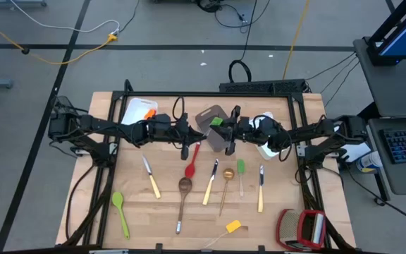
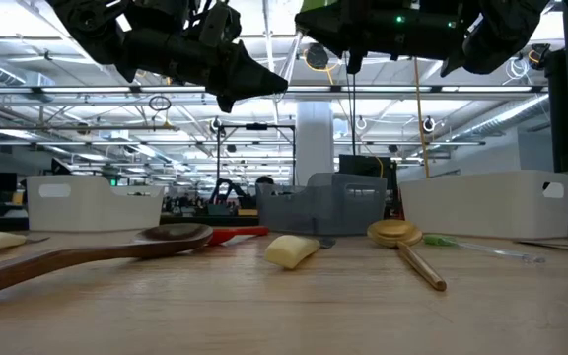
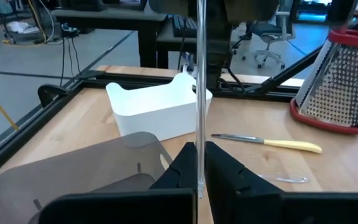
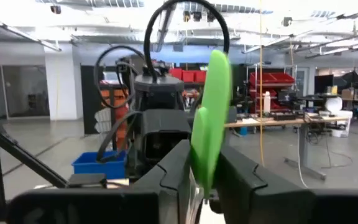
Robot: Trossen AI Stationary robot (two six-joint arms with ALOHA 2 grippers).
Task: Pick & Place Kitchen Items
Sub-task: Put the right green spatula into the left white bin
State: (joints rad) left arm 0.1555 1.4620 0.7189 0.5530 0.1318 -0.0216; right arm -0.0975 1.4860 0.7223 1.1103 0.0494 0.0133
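I am seeing, near the front edge of the tabletop [image 1: 139, 212], a green spatula [image 1: 120, 212] and small yellow piece [image 1: 232, 226] lying flat. Mid-table, the left gripper [image 1: 185, 149] is pinching a clear slim handle [image 3: 200, 93]. Farther back, over the grey bin [image 1: 213, 118], the right gripper [image 1: 231, 141] is pinching a green utensil [image 4: 211, 112].

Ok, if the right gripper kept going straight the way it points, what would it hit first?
Probably the left gripper, which faces it head-on. The right gripper, with a green spatula in its grip, looks straight at that arm. The gap between them is hard to judge.
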